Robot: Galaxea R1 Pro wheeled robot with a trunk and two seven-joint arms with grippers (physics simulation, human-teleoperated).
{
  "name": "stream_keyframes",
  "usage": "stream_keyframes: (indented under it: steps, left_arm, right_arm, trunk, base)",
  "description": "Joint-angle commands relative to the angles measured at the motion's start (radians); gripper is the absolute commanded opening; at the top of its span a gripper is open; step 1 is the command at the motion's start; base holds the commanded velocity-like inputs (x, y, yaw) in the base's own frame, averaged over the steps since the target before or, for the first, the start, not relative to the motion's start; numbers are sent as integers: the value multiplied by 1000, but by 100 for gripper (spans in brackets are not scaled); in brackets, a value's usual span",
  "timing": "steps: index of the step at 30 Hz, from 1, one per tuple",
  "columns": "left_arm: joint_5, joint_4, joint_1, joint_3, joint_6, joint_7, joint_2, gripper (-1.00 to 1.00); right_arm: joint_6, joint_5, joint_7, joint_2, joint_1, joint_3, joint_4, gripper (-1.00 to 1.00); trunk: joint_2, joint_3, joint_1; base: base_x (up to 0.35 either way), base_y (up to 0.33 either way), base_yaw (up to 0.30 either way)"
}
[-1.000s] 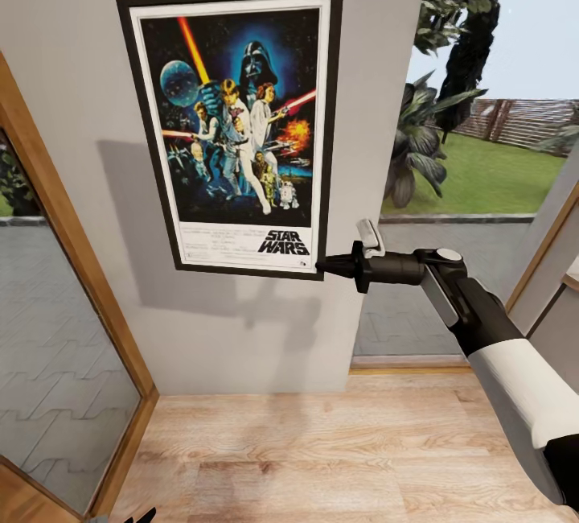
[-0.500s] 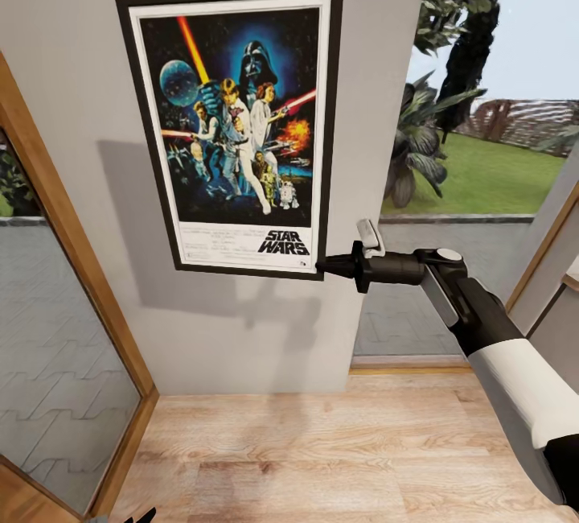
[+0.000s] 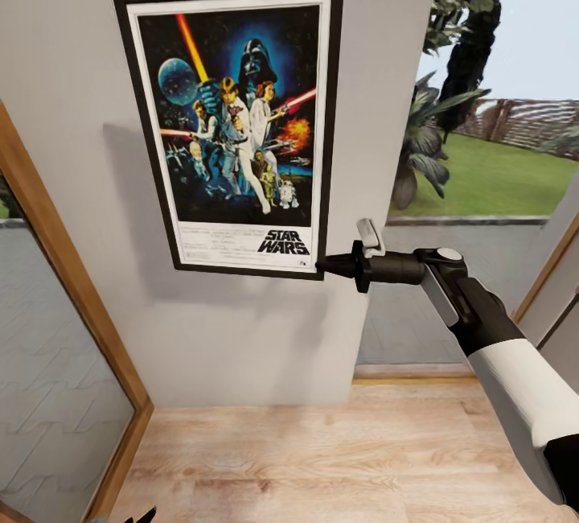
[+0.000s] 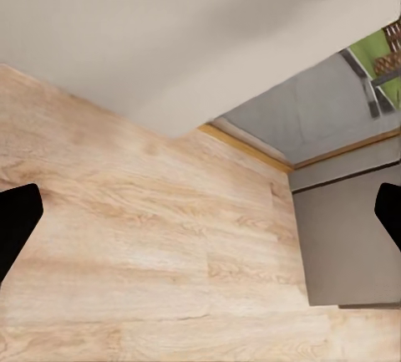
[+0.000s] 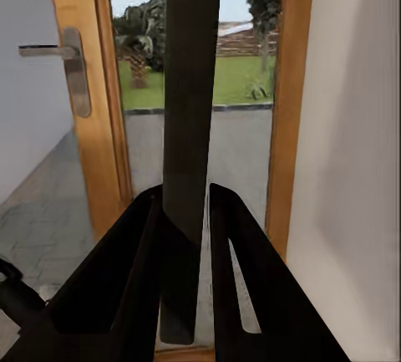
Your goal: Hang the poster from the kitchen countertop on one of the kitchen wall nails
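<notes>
Light wood floor [image 4: 142, 245] spreads across the lower part of the frame, its planks running in pale, grained bands. A plain off-white wall [image 4: 184, 28] takes the upper left and centre, its lower edge cutting diagonally down towards the middle. At right, a grey panel [image 4: 342, 245] stands against the floor, with a thin wood-coloured trim [image 4: 251, 149] running above it. Beyond the trim lies grey paving [image 4: 309, 111], and a patch of green grass [image 4: 376, 48] shows at the upper right corner. Two black fingertips [image 4: 17, 224] of the left pincer [image 4: 200, 220] poke in at the left and right edges, set wide apart with only floor and panel between them.
</notes>
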Motion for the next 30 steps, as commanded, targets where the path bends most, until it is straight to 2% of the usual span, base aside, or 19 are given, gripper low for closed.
stream_keyframes:
  steps: [1, 6, 13, 30]
  left_arm:
    - [7, 0, -1, -8, -6, -1, 0, 100]
    - [7, 0, -1, -8, -6, -2, 0, 100]
    - [7, 0, -1, -8, -6, -2, 0, 100]
    - [7, -1, -1, -8, -6, -3, 2, 100]
  right_arm:
    - [14, -10, 1, -1, -1, 3, 1, -100]
    - [14, -10, 1, -1, -1, 4, 2, -100]
    - [14, -10, 1, -1, -1, 4, 3, -100]
    - [14, -10, 0, 0, -1, 4, 3, -100]
  trunk:
    - [-2, -2, 1]
    - [-2, -2, 1]
    - [-2, -2, 1]
    - [-2, -2, 1]
  base:
    - [326, 0, 0]
    - [280, 0, 0]
    - [96, 0, 0]
    - [185, 0, 0]
